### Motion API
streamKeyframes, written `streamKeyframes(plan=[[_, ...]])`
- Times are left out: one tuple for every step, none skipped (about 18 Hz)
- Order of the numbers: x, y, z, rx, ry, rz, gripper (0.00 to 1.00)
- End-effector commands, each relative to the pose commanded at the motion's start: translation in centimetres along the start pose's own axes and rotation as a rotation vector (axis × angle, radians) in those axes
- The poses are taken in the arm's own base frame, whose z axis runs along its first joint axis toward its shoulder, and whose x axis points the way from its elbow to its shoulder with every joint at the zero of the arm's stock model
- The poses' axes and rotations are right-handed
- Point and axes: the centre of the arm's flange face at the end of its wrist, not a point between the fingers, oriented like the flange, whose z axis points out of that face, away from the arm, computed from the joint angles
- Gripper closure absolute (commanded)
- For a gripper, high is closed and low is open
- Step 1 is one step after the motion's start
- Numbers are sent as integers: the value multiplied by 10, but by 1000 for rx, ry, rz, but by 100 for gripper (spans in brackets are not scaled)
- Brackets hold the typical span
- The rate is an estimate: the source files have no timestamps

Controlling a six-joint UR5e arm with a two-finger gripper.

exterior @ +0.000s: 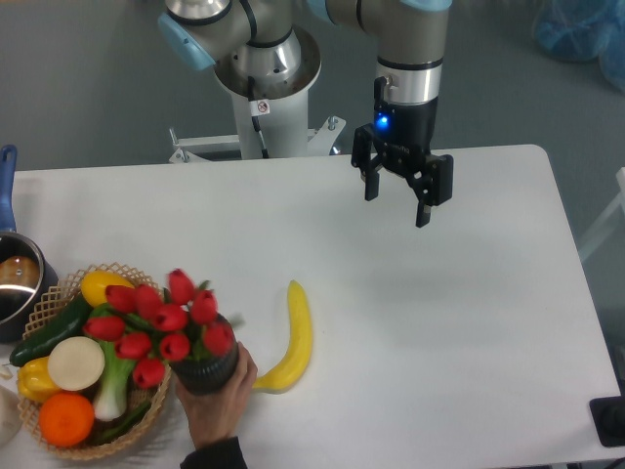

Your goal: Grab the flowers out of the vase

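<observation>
The flowers (161,320), a bunch of red tulip buds with green stems, stand in the vase (207,371), a short dark cylinder near the table's front left. A person's hand (220,401) is wrapped around the vase from below. My gripper (397,203) hangs open well above and to the right of them, over the back middle of the table, with nothing between its fingers.
A wicker basket (49,430) with a zucchini, an orange, yellow peppers and a leafy vegetable touches the flowers on the left. A banana (293,337) lies just right of the vase. A pot (15,278) sits at the left edge.
</observation>
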Motion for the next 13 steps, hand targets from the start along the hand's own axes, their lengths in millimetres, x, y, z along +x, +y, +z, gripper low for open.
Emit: streamKeyframes(plan=[[1,0,1,0,1,0,0],[1,0,1,-2,1,0,0],[1,0,0,-3,0,3,0],[-1,-1,-3,0,-6,3,0],[-1,-1,-3,0,-4,1,0],[2,-1,-4,-4,-5,1,0],[6,1,-2,-5,-1,-3,0],[12,3,1,-6,6,-8,0],[16,5,3,-6,11,-13,0],[17,4,3,-5,11,-13,0],[17,4,3,-5,11,-17,0],[18,3,3,-2,13,-19,0],[18,3,4,0,14,-32,0]])
